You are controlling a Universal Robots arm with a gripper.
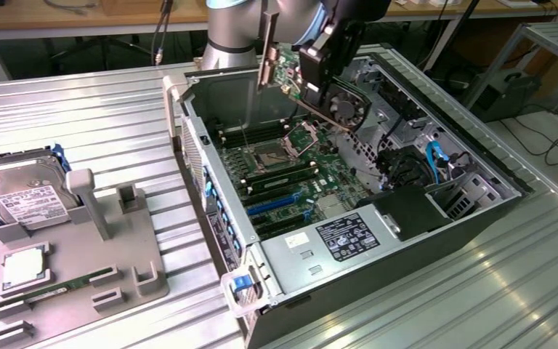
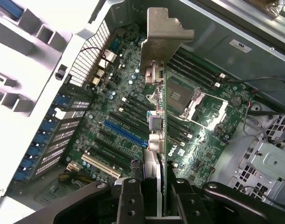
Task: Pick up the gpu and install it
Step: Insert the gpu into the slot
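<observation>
Wrist view: the gripper [image 2: 154, 198] was clamped on the gpu [image 2: 163, 42], one finger on each face, holding it edge-on with its pale metal bracket [image 2: 166, 28] at the end away from the fingers. Beyond the card lay the motherboard [image 2: 133, 116], with the blue expansion slot [image 2: 126, 134] beside the card's line rather than under it.

In the exterior view, gripper and card hung in the upper middle of the frame, above the open top of the computer case [image 1: 405, 276]. The card was tilted and lifted clear of the board, roughly above the CPU socket [image 1: 269, 156]. The slots sat lower, near the frame's centre.

The pick-up looked done and the step in hand was carrying the card to its slot. It was not yet seated. Installing it would call for squaring the card to the slot, with the bracket toward the case's slotted rear wall [image 1: 211, 196]. The hard drive [image 1: 27, 193] sat well apart at the left edge.
</observation>
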